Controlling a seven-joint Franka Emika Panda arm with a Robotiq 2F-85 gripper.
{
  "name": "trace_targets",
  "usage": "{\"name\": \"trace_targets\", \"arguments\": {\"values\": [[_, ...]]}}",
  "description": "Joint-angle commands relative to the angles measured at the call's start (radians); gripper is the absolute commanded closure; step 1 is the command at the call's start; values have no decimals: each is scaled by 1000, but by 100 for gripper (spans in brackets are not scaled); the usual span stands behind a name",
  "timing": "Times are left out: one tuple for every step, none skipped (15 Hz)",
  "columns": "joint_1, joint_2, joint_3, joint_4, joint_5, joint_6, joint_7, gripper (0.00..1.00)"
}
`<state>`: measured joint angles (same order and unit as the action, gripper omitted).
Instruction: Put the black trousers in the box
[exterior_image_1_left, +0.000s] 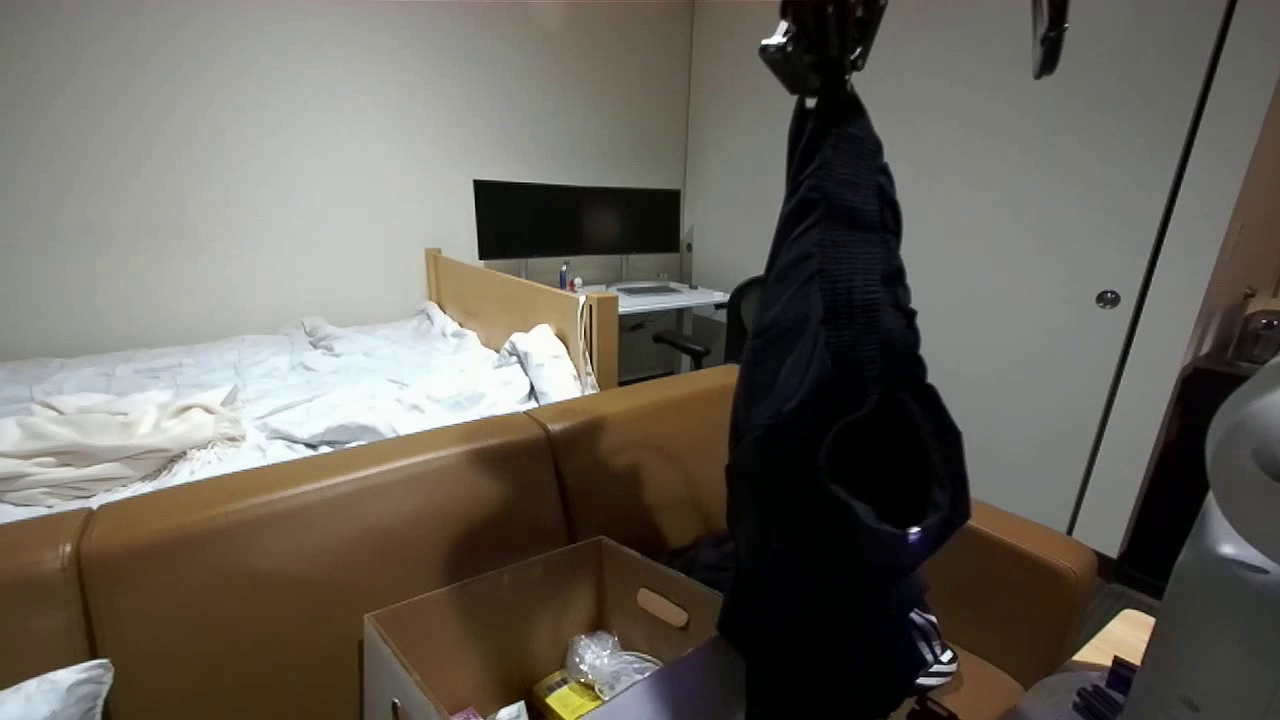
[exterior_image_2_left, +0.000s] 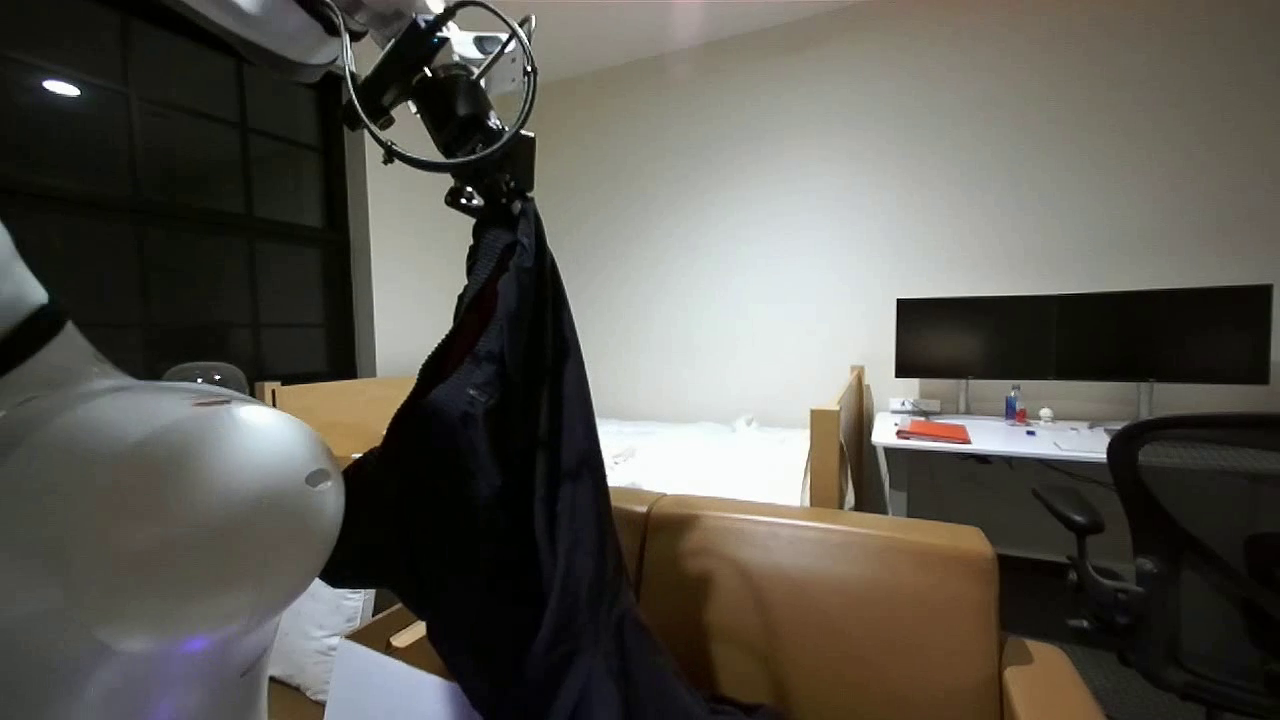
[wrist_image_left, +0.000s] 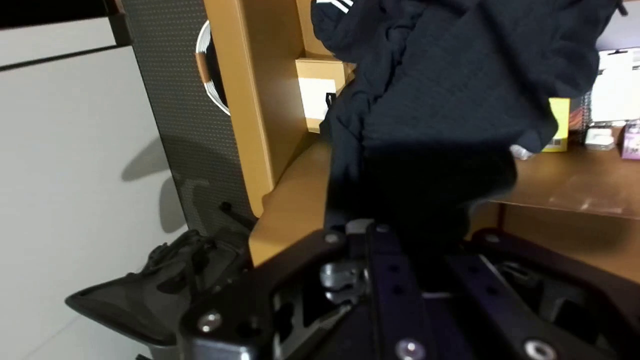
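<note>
In both exterior views the black trousers (exterior_image_1_left: 800, 330) (exterior_image_2_left: 530, 470) hang in a long fold from my gripper (exterior_image_1_left: 825, 85) (exterior_image_2_left: 498, 200), which is shut on their upper end. Seen from the wrist, the dark cloth (wrist_image_left: 450, 95) spreads away from the gripper (wrist_image_left: 417, 245), and white stripes show near the top edge. The box (exterior_image_1_left: 440, 610) is open-topped, brown inside and pale outside, and stands on the sofa. The trousers pass in front of its right corner in an exterior view; their lowest end is cut off there, so whether they touch the box cannot be told.
Inside the box lie a yellow packet (exterior_image_1_left: 568, 697) and clear plastic wrap (exterior_image_1_left: 600, 660). The brown sofa back (exterior_image_1_left: 330, 540) rises behind it. A small labelled carton (wrist_image_left: 320, 90) sits by the sofa arm (wrist_image_left: 245, 100). A bed (exterior_image_1_left: 330, 370) and an office chair (exterior_image_2_left: 1190, 540) stand farther off.
</note>
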<state>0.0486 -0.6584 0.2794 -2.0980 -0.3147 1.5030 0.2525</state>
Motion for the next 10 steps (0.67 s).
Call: {"name": "trace_targets", "arguments": {"values": [[37,197,27,116,-41,23,-66,99],[45,242,32,133,-53,37,-71,99],[54,290,37,154,-65,46,-77,99],[62,335,39,172,-76,56,-85,99],[72,376,40,188,-89,66,-90,99],[80,414,40,194,-103,84,-92,99],[90,448,38,199,-112,101,-93,99],[98,482,38,197,-125,117,-85,99],[107,512,35,196,-133,136,-81,99],[117,542,33,185,-136,161,-75,99]]}}
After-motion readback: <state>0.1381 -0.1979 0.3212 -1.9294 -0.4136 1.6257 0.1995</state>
